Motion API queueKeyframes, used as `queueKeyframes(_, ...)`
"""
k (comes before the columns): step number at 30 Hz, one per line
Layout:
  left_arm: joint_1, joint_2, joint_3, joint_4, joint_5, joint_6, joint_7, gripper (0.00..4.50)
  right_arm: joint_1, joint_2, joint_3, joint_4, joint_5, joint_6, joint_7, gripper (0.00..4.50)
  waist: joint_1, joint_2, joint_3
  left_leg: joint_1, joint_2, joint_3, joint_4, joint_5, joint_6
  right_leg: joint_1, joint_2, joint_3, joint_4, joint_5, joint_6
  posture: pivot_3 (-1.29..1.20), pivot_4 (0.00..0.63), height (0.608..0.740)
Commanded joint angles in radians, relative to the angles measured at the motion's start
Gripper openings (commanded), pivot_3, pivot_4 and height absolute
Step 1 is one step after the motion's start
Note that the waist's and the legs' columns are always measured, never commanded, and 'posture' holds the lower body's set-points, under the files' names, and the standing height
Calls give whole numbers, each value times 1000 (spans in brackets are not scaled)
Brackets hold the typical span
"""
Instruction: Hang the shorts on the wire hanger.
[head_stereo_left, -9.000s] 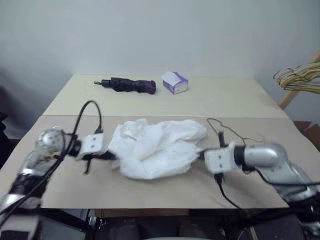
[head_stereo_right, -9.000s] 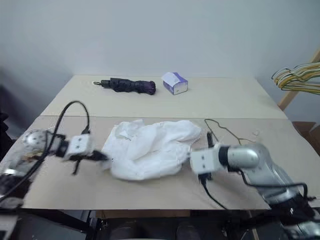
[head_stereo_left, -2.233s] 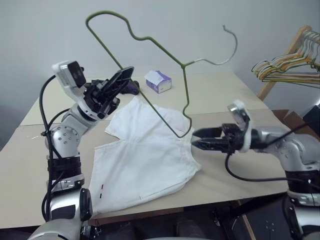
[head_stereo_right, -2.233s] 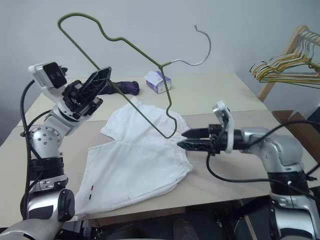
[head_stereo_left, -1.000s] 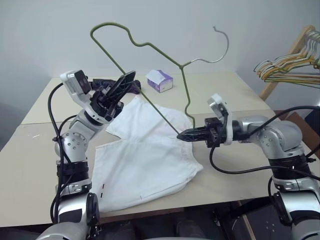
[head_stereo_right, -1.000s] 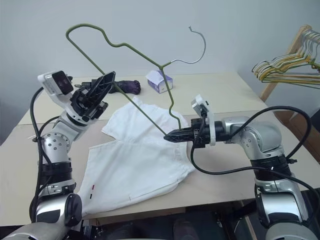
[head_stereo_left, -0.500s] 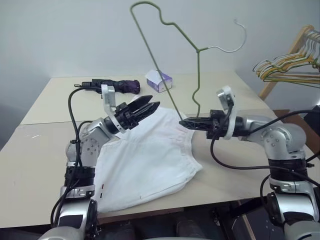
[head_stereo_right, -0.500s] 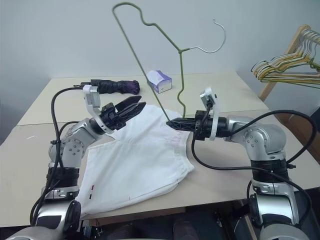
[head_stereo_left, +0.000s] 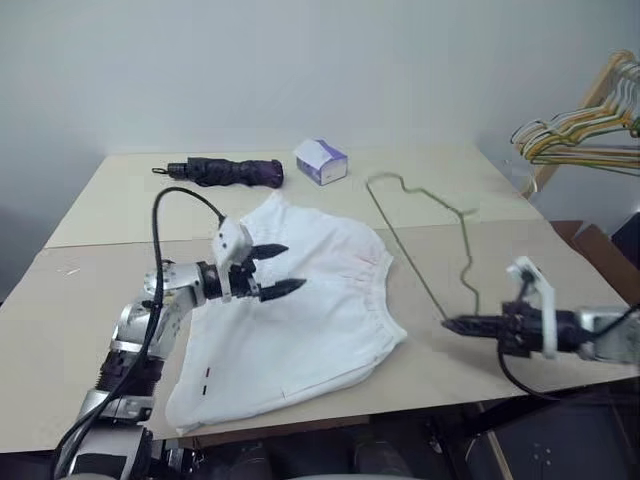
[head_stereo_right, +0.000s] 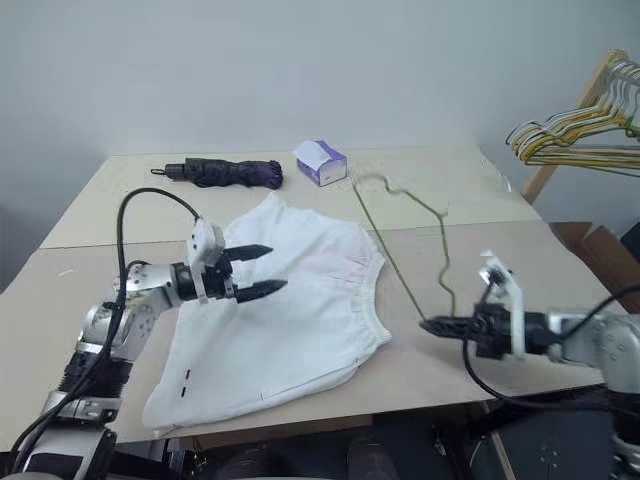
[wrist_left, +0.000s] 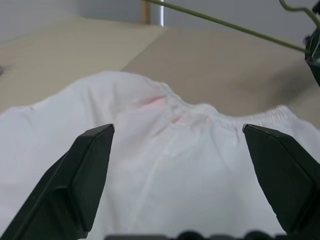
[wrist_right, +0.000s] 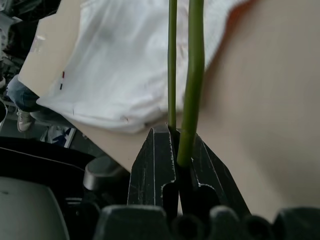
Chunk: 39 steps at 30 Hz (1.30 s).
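Note:
The white shorts (head_stereo_left: 310, 330) lie spread flat on the table, waistband toward the right. My left gripper (head_stereo_left: 290, 267) hovers just above their upper part, open, with nothing between its fingers; the left wrist view shows the cloth (wrist_left: 165, 170) under the wide-apart fingers (wrist_left: 85, 170). The olive wire hanger (head_stereo_left: 403, 247) slants low over the table to the right of the shorts, its hook pointing to the right. My right gripper (head_stereo_left: 450, 324) is shut on the hanger's near corner, close to the table's front edge. The right wrist view shows the wire (wrist_right: 192, 75) pinched between the shut fingers.
A folded dark purple umbrella (head_stereo_left: 225, 172) and a white-and-purple tissue box (head_stereo_left: 322, 161) lie at the back of the table (head_stereo_left: 90, 300). A bunch of coloured hangers (head_stereo_left: 580, 140) hangs on a wooden rack at the far right.
My left gripper let go of the hanger, opened and sank to just above the shorts. My right gripper swung right and down, tipping the hanger from upright to low over the table.

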Motion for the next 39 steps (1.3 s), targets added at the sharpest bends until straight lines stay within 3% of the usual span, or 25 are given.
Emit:
queueKeyframes(1, -2, -6, 2, -60, -8, -4, -1, 4452, 23, -59, -35, 32, 48, 37, 89, 0, -1, 0, 0, 1, 0, 0, 0, 0, 0, 0, 0, 1, 0, 0, 0, -177, 0, 740)
queueKeyframes(11, 25, -3, 3, -117, -10, 16, 14, 4452, 95, -177, 75, 171, -29, -42, 277, 0, 5, 0, 0, 1, -1, -1, 0, 0, 0, 0, 0, 1, 0, 0, 1, -151, 0, 740)
queueKeyframes(30, 57, 57, -7, -172, 0, 32, -20, 4452, 61, -157, 224, 281, -139, -88, 367, 0, 39, 2, 0, 1, -1, 1, 0, 0, 0, 0, 0, 1, 0, 0, 2, -128, 0, 740)
queueKeyframes(39, 58, 49, -4, -167, 11, 23, -11, 4452, 65, -164, 209, 340, -154, -85, 382, 0, 51, 2, 0, 1, -1, 3, 1, 0, 0, 0, 1, 1, 0, 0, 1, -131, 0, 740)
